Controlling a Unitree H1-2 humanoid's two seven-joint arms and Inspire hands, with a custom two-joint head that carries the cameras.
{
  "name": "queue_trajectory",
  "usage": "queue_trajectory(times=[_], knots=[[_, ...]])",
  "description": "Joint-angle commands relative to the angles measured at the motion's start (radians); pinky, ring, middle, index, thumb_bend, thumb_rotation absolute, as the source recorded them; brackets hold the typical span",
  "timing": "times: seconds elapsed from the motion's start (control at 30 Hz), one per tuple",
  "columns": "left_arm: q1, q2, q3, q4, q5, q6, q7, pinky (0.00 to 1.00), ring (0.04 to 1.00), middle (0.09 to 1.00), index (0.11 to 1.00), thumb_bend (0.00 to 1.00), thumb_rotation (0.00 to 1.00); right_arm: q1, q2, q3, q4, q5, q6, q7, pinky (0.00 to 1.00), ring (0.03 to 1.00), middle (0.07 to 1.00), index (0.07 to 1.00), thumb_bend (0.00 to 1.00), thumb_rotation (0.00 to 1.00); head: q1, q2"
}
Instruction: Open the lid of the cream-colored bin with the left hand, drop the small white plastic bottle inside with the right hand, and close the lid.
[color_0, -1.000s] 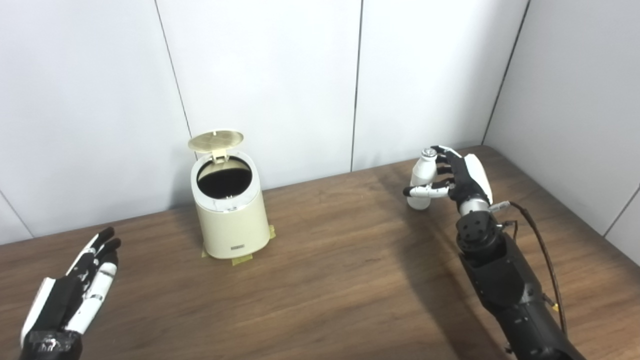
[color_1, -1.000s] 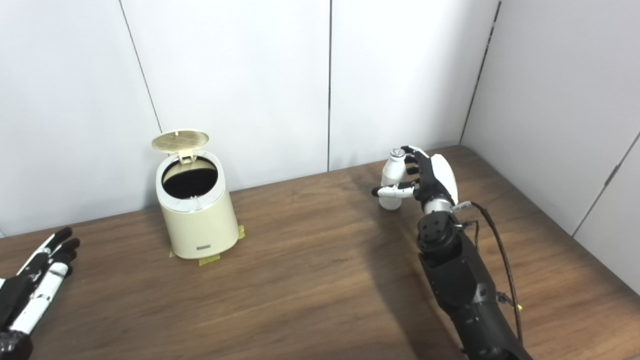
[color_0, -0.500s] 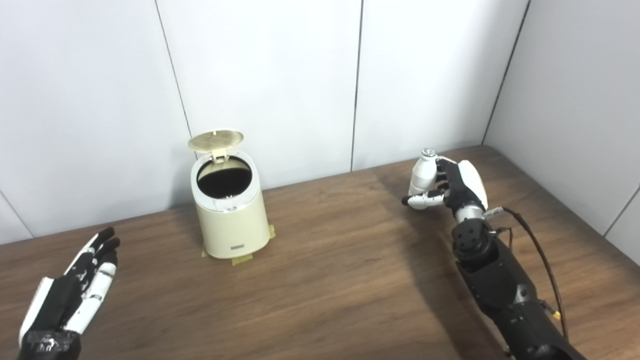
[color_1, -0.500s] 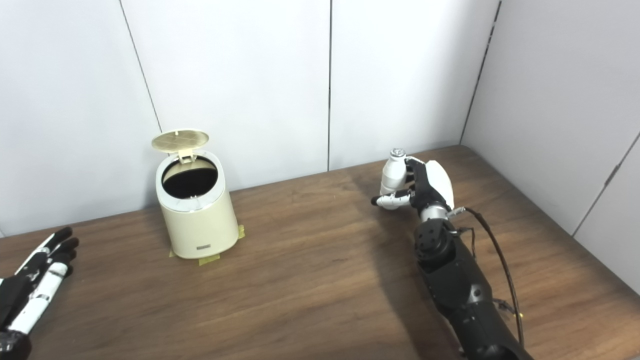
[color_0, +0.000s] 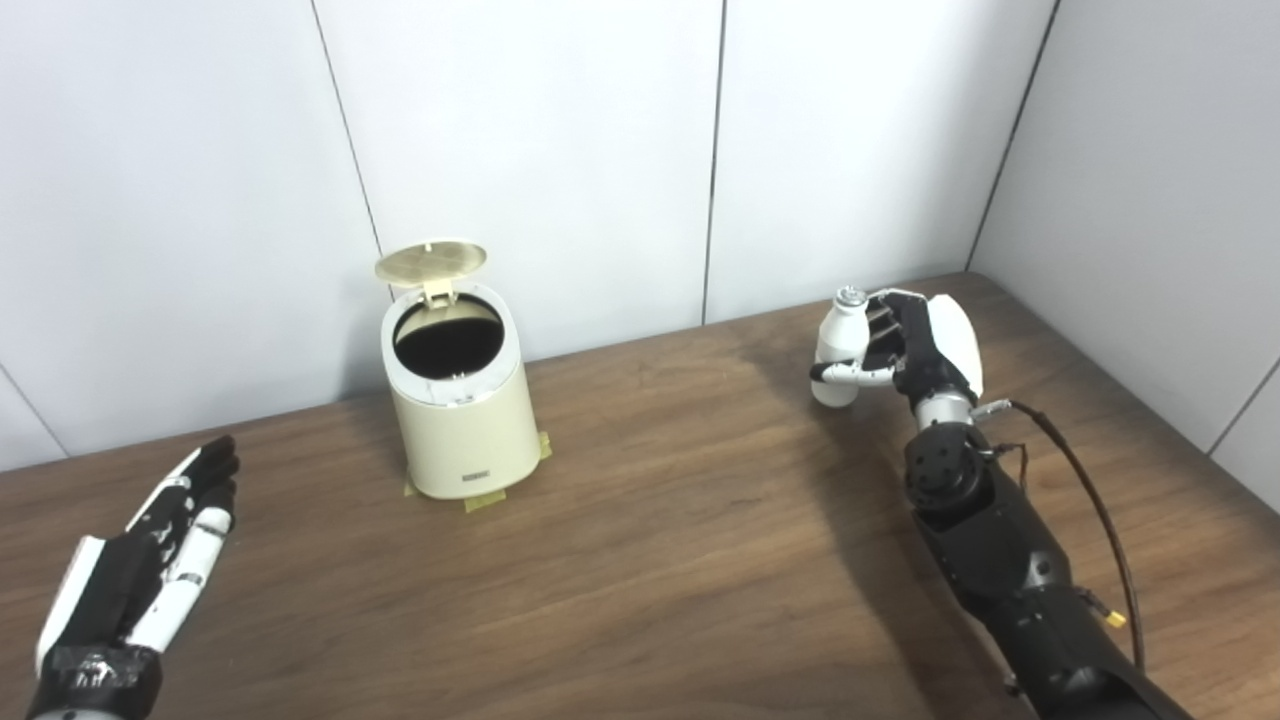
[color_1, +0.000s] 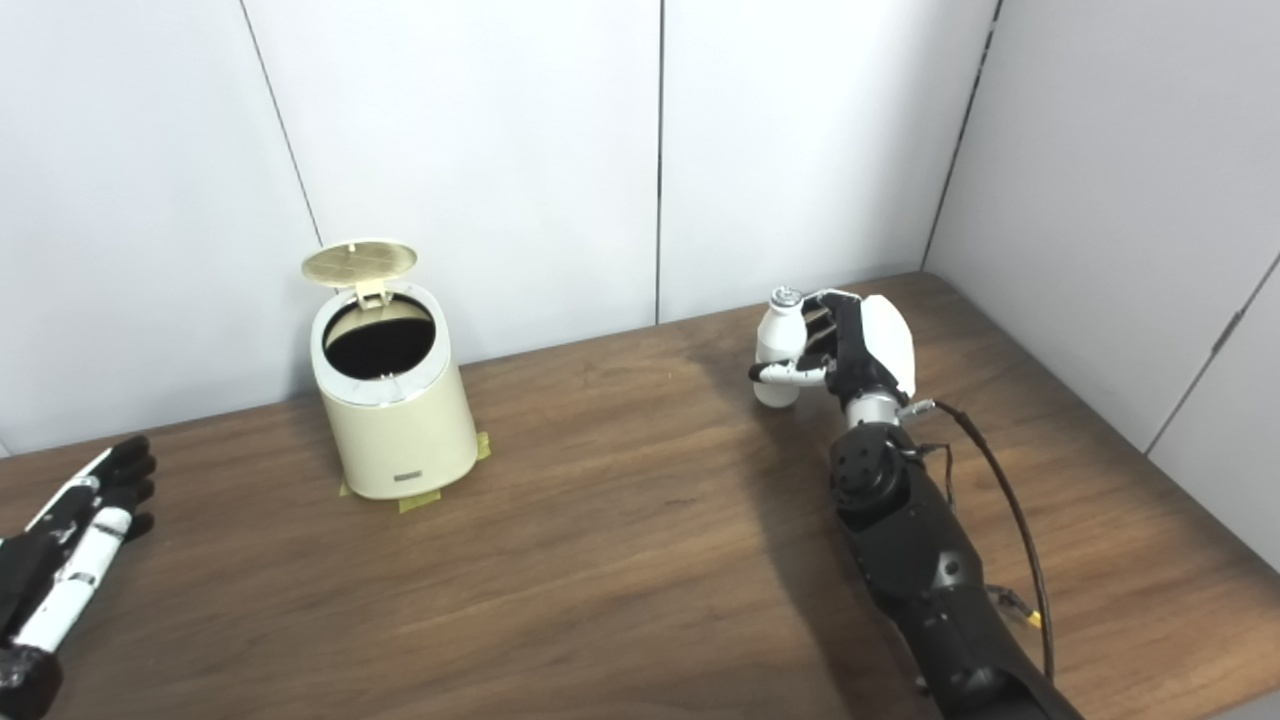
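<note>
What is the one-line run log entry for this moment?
lid: open | left hand: open, idle | right hand: holds bottle | bin: bottle not inside

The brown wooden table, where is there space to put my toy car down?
The brown wooden table is bare in its wide middle, between the cream-colored round plastic bin and the right hand holding the small white plastic bottle. The front strip between both arms is bare too. It is tighter around the left hand and behind the bin by the wall.

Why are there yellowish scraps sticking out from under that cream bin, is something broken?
Nothing looks broken. The yellowish tape tabs peek out around the base of the cream-colored plastic bin, apparently fixing it to the wooden table. Its round lid stands open, upright.
</note>
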Motion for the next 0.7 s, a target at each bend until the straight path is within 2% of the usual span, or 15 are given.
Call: queue_trajectory(times=[0.0,0.17,0.27,0.43,0.67], knots=[[-0.021,0.013,0.004,-0.035,0.001,-0.002,-0.004,0.91,0.94,0.938,0.957,0.18,0.67,-0.046,-0.025,-0.006,-0.029,-0.016,-0.037,-0.029,0.44,0.43,0.453,0.547,0.52,0.0,0.0,0.0],[-0.017,0.01,-0.003,-0.034,0.015,-0.001,-0.002,0.94,0.946,0.941,0.953,0.19,0.68,-0.037,-0.028,-0.009,-0.051,-0.008,-0.057,-0.025,0.43,0.42,0.462,0.549,0.51,0.0,0.011,0.0],[-0.016,0.008,-0.009,-0.033,0.024,-0.001,0.001,0.94,0.945,0.947,0.961,0.2,0.68,-0.028,-0.021,-0.013,-0.103,-0.008,-0.048,-0.023,0.37,0.393,0.474,0.556,0.51,0.0,0.021,-0.001],[-0.013,0.002,-0.019,-0.033,0.073,-0.001,0.002,0.96,0.945,0.932,0.947,0.2,0.69,-0.005,-0.009,0.004,-0.227,-0.032,-0.049,-0.014,0.36,0.399,0.494,0.529,0.52,0.0,0.037,-0.001],[0.0,-0.013,-0.018,-0.033,0.097,-0.002,-0.005,0.97,0.948,0.932,0.939,0.25,0.72,0.009,0.008,0.055,-0.388,-0.084,-0.049,0.027,0.39,0.412,0.488,0.507,0.52,0.0,0.076,0.001]])
